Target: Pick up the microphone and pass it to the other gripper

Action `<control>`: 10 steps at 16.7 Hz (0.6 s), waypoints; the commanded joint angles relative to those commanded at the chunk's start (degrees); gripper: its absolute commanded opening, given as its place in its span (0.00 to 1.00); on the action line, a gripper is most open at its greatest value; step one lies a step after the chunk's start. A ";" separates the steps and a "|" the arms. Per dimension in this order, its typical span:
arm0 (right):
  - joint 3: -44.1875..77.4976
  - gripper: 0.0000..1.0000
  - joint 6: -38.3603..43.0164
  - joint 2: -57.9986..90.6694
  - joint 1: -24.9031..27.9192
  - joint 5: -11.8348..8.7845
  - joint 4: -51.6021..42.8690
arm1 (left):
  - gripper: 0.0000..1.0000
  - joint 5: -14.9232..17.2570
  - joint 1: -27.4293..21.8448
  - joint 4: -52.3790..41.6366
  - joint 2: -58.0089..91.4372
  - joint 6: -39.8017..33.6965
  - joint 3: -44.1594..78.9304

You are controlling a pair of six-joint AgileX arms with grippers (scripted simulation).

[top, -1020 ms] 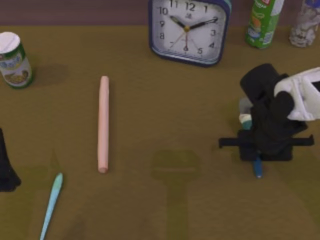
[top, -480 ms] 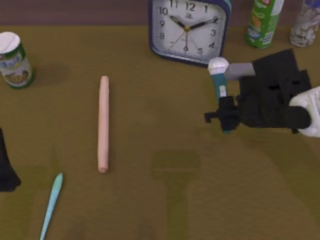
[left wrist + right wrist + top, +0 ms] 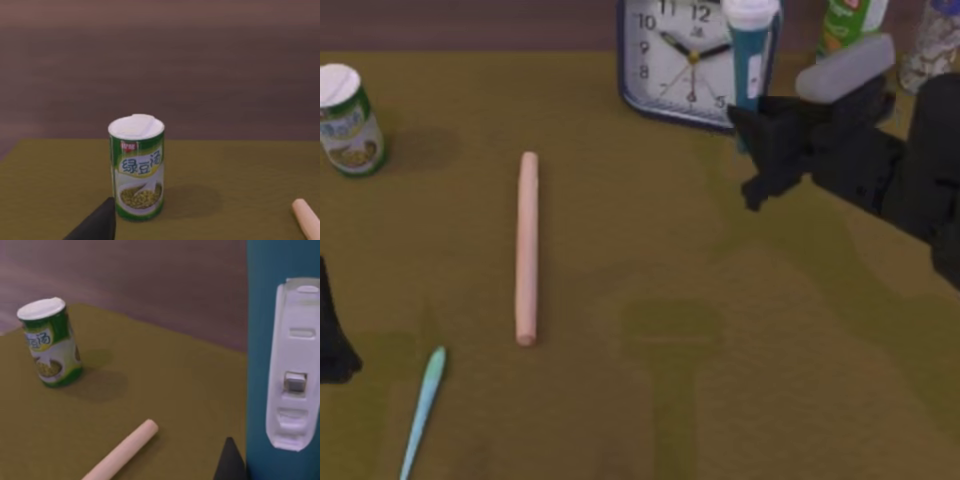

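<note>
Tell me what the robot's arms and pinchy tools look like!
Both are black. The right arm's tool has pointed black fingers on a chunky, blocky black body, with a rounded grey-white oblong cap on top. Of the left tool, only a dark shape shows at the table's left edge, plus one pointed black fingertip in its wrist view.

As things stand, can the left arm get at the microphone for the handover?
Probably not yet. The left gripper sits parked at the table's left edge, while the right gripper holds the microphone high at the far right, over the alarm clock. Nothing blocks the way.
</note>
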 joint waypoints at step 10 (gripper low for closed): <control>-2.18 0.00 -2.94 -4.05 0.13 -2.56 8.06 | 1.00 0.00 0.00 0.00 0.00 0.00 0.00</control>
